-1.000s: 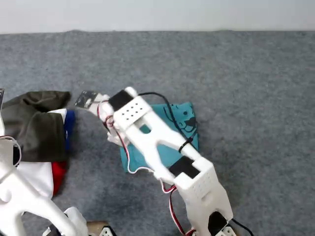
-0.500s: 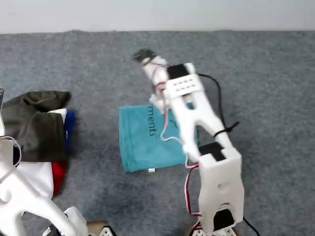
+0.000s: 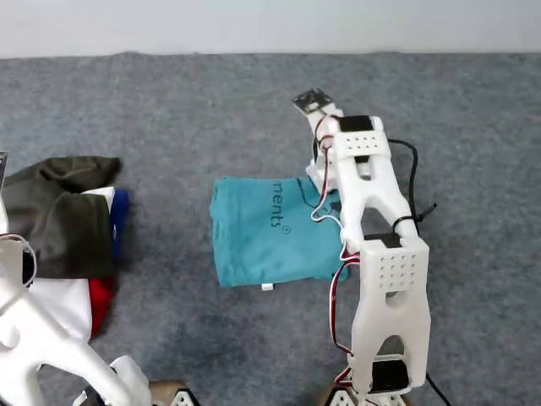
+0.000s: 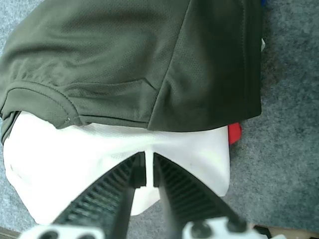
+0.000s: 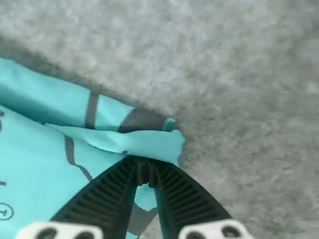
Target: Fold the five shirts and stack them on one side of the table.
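Observation:
A teal shirt (image 3: pixel 262 233) lies folded flat in the middle of the grey table, printed side up. My right gripper (image 3: pixel 319 172) is at its far right corner, shut against the teal shirt's edge (image 5: pixel 149 142); in the right wrist view the gripper (image 5: pixel 144 172) presses on the cloth with its tips. At the left edge lies a pile: a dark olive shirt (image 3: pixel 59 207) on top, with a white shirt (image 3: pixel 63 304), a blue one (image 3: pixel 121 211) and a red one (image 3: pixel 100 298) under it. My left gripper (image 4: pixel 145 167) hangs shut just above the white shirt (image 4: pixel 99 149), near the olive shirt (image 4: pixel 129 64).
The table is covered in grey carpet-like cloth (image 3: pixel 456 135), bare on the far side and to the right. The left arm's white body (image 3: pixel 34 338) stands at the front left corner beside the pile.
The right arm swung from the teal shirt's left side across to its far right corner; the shirt lies about as before with its print showing. The left arm stayed put.

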You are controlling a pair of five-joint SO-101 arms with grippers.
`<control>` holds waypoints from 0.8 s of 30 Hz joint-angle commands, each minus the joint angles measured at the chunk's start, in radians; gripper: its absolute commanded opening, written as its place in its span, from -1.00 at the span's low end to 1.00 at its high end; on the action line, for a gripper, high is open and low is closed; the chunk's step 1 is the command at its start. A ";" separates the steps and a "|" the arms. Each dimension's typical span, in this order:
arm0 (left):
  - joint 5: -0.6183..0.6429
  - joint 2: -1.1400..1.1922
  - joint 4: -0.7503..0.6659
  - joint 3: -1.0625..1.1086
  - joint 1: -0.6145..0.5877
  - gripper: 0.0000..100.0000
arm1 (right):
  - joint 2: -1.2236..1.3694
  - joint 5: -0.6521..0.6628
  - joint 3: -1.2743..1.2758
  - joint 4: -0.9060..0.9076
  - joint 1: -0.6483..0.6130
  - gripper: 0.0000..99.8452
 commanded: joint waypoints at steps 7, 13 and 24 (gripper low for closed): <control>-0.011 -0.025 -0.002 -0.002 0.008 -0.93 | -0.079 -0.006 -0.183 0.125 -0.148 -0.98; -0.011 -0.025 -0.002 -0.002 0.008 -0.93 | -0.088 -0.006 -0.272 0.147 -0.278 -0.98; -0.011 -0.028 -0.032 0.039 0.009 -0.93 | -0.077 -0.009 -0.356 0.137 -0.400 -0.57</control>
